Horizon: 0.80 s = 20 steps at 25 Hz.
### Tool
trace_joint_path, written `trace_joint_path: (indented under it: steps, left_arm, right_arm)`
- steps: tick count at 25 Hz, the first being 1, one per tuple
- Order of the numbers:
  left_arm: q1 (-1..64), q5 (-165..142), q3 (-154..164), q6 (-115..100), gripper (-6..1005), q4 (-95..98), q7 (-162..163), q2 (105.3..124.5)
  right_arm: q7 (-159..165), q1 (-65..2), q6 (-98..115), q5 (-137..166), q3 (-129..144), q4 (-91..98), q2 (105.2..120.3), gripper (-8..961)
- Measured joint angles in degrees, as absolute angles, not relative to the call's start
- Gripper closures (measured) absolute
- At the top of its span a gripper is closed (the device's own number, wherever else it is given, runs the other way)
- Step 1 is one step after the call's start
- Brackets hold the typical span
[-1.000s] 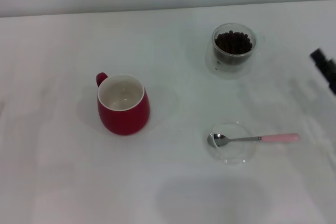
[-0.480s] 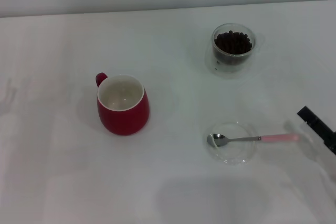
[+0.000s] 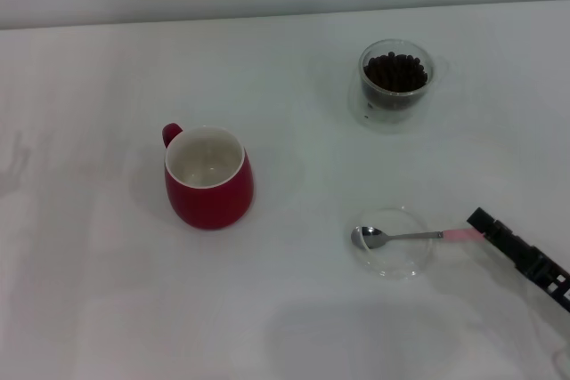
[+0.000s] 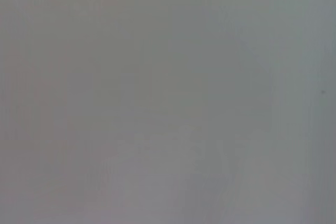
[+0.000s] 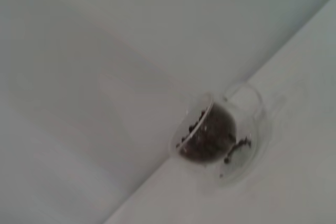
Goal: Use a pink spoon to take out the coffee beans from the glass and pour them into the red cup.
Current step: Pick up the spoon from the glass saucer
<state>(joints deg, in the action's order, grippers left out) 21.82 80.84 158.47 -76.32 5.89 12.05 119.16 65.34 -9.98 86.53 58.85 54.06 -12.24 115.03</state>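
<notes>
Notice first, on the left of your head view, the red cup (image 3: 208, 177) standing upright on the white table (image 3: 98, 291), its white inside bare and its mouth facing up, so it is ready to take a pour from above. Your left gripper is not in view anywhere; its wrist camera shows only flat grey, so I cannot tell how its fingers stand.

Moving right, the glass (image 3: 395, 81) sits toward the far edge, well apart from the cup, with the coffee beans (image 3: 394, 72) heaped inside; none look to have been taken out yet. Your right wrist view shows the same glass (image 5: 218, 137) and its beans (image 5: 207, 137).

Nearer to you, the pink spoon (image 3: 419, 237) lies with its metal bowl resting in a flat clear dish (image 3: 393, 262) and its pink handle sticking out past the rim, which leaves the handle free to grasp. Your right gripper (image 3: 520, 254) reaches in from the lower right, its dark tip at the handle's end and covering part of it. Whether its fingers are parted or closed on the handle, I cannot tell.
</notes>
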Motion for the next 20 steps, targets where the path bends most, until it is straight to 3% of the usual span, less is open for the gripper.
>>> trace_joint_path:
  steps: [11, 20]
  left_arm:
    - [21.56, 80.86, 158.47, -76.28, 109, 6.27, 11.94, 119.27]
    - [21.63, 80.86, 158.47, -76.29, 108, 6.33, 12.09, 119.36]
  right_arm:
    - [65.03, -11.04, 85.63, 59.71, 53.46, -14.30, 115.21, 117]
    - [63.27, -11.17, 86.10, 61.02, 49.80, -16.27, 115.38, 302]
